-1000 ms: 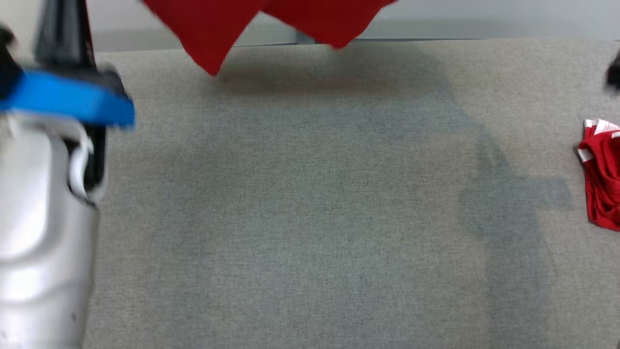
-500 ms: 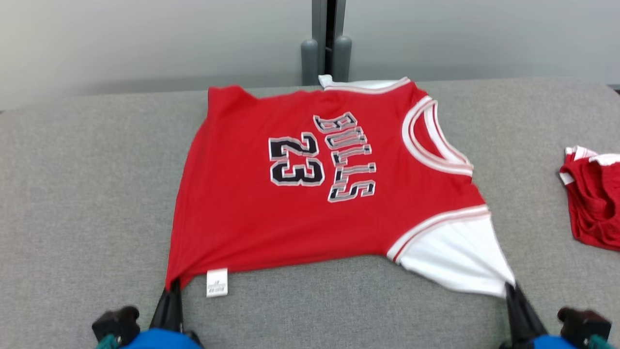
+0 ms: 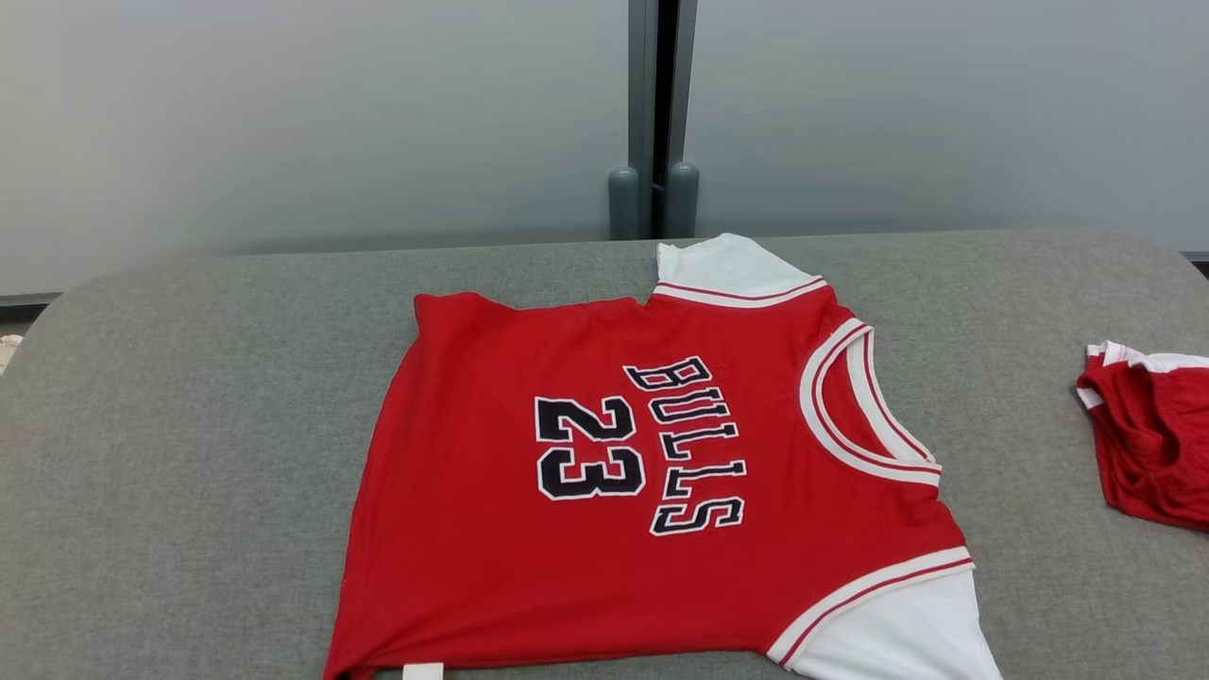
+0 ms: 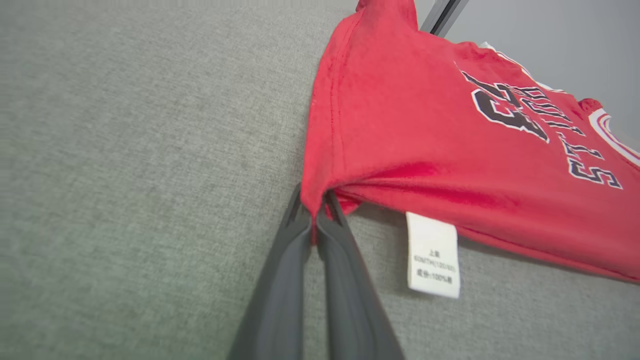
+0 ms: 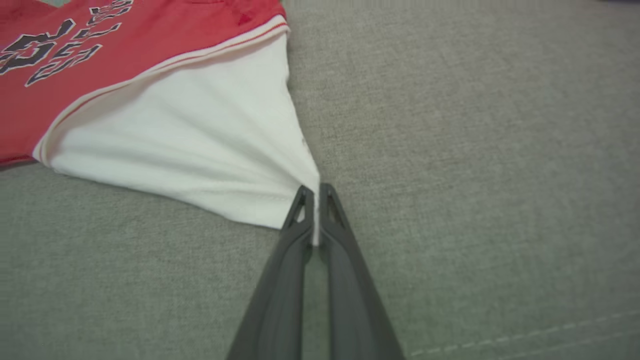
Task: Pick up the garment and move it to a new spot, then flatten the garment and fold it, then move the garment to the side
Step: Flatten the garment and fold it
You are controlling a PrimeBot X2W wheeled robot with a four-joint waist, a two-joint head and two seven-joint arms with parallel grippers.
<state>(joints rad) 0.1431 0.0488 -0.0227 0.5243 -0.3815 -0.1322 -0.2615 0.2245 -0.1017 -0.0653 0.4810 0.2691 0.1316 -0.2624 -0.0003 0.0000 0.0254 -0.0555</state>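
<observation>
Head view: the jersey (image 3: 604,491), aloft a second ago, now lies spread on the grey table (image 3: 189,425), centre-near. Left wrist view: the left gripper (image 4: 315,200) pinches its red hem corner. Right wrist view: the right gripper (image 5: 314,192) clamps its white sleeve (image 5: 200,140).

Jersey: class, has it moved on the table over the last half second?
Yes. The jersey has slid toward the robot, away from the table's far edge.
</observation>
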